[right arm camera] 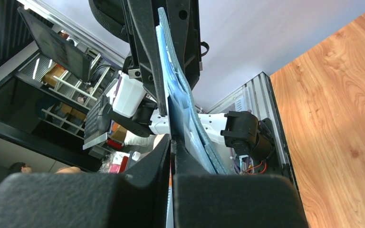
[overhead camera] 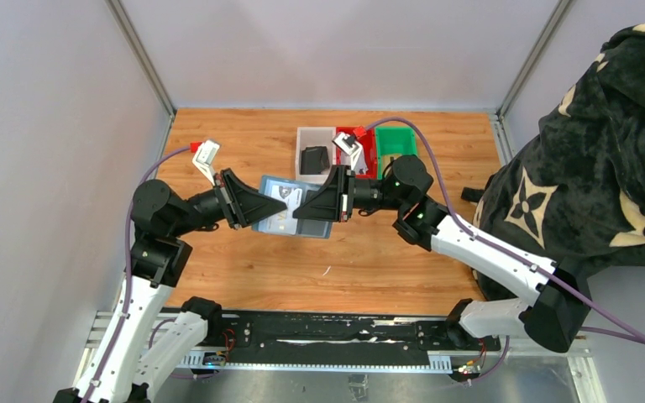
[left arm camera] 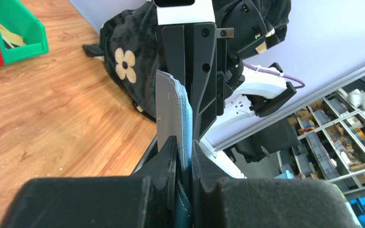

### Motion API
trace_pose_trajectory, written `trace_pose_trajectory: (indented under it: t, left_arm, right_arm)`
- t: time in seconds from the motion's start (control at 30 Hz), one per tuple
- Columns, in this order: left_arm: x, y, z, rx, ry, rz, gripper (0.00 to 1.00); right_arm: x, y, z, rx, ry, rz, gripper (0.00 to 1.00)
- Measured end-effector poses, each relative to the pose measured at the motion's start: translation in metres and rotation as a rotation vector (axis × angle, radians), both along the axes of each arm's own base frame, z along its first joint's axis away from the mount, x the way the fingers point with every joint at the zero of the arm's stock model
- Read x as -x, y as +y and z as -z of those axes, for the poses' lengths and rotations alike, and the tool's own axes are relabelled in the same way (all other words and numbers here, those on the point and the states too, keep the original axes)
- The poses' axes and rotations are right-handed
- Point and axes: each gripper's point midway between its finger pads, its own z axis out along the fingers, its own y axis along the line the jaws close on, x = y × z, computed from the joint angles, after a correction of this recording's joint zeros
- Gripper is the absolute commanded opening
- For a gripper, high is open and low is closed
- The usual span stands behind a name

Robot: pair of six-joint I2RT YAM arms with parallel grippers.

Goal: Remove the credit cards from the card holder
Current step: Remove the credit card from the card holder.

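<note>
The teal-blue card holder hangs open above the middle of the table, between my two grippers. My left gripper is shut on its left edge; in the left wrist view the teal leather runs down between my fingers. A grey credit card stands against the holder's inner face and shows its printed face from above. My right gripper meets the holder from the right. In the right wrist view its jaws are pressed together on a thin card edge, with the blue holder beside them.
At the back of the table stand a white bin holding a black wallet, a red bin and a green bin. A black cloth with pale flower shapes lies heaped along the right edge. Grey walls close in the left and the back.
</note>
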Motion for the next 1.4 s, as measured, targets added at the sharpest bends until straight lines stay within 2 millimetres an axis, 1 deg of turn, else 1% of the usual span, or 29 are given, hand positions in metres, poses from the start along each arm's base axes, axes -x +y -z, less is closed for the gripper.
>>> trace_pose_trajectory:
  t: [0.13, 0.37, 0.47, 0.63, 0.67, 0.7, 0.8, 0.83, 0.93, 1.0, 1.13, 1.23, 1.33, 1.4]
  left_arm:
    - [0.002, -0.001, 0.001, 0.0, 0.009, 0.013, 0.1]
    - [0.005, -0.004, 0.003, 0.001, 0.044, 0.049, 0.08]
    - [0.006, -0.004, 0.0, 0.01, 0.035, 0.05, 0.07]
    - [0.007, -0.004, -0.004, 0.018, 0.024, 0.052, 0.0]
    - [0.007, -0.004, -0.004, 0.019, 0.023, 0.052, 0.0]
    - [0.007, -0.004, -0.004, 0.019, 0.023, 0.051, 0.0]
    - [0.007, -0.004, -0.004, 0.019, 0.021, 0.051, 0.0]
    - [0.007, -0.004, -0.004, 0.02, 0.02, 0.05, 0.0]
    - [0.007, -0.004, -0.006, 0.022, 0.011, 0.049, 0.0]
    - [0.007, -0.003, -0.007, 0.024, 0.008, 0.046, 0.0]
    - [0.005, -0.003, -0.007, 0.024, 0.004, 0.036, 0.0]
    - [0.004, -0.002, -0.007, 0.023, 0.001, 0.03, 0.0]
    - [0.004, -0.003, -0.007, 0.024, -0.001, 0.031, 0.0]
    - [0.004, -0.002, -0.007, 0.023, -0.004, 0.032, 0.0]
  right_arm:
    - [0.002, -0.003, 0.003, -0.011, -0.005, 0.003, 0.0]
    - [0.008, -0.016, 0.01, -0.02, -0.007, 0.035, 0.0]
    - [0.012, -0.021, 0.006, -0.032, -0.02, 0.04, 0.0]
    - [0.014, -0.024, 0.005, -0.038, -0.033, 0.046, 0.0]
    - [0.013, -0.024, 0.006, -0.037, -0.034, 0.049, 0.0]
    - [0.013, -0.025, 0.007, -0.037, -0.035, 0.055, 0.02]
    - [0.012, -0.026, 0.006, -0.039, -0.037, 0.062, 0.18]
    - [0.012, -0.026, 0.006, -0.04, -0.035, 0.063, 0.21]
    - [0.011, -0.024, 0.005, -0.048, -0.024, 0.058, 0.28]
    - [0.009, -0.021, 0.006, -0.055, -0.015, 0.055, 0.29]
    - [0.006, -0.014, 0.009, -0.058, 0.01, 0.042, 0.26]
    - [0.005, -0.012, 0.008, -0.07, 0.021, 0.036, 0.14]
    - [0.006, -0.012, 0.002, -0.092, 0.02, 0.031, 0.03]
    - [0.007, -0.013, -0.002, -0.109, 0.016, 0.027, 0.0]
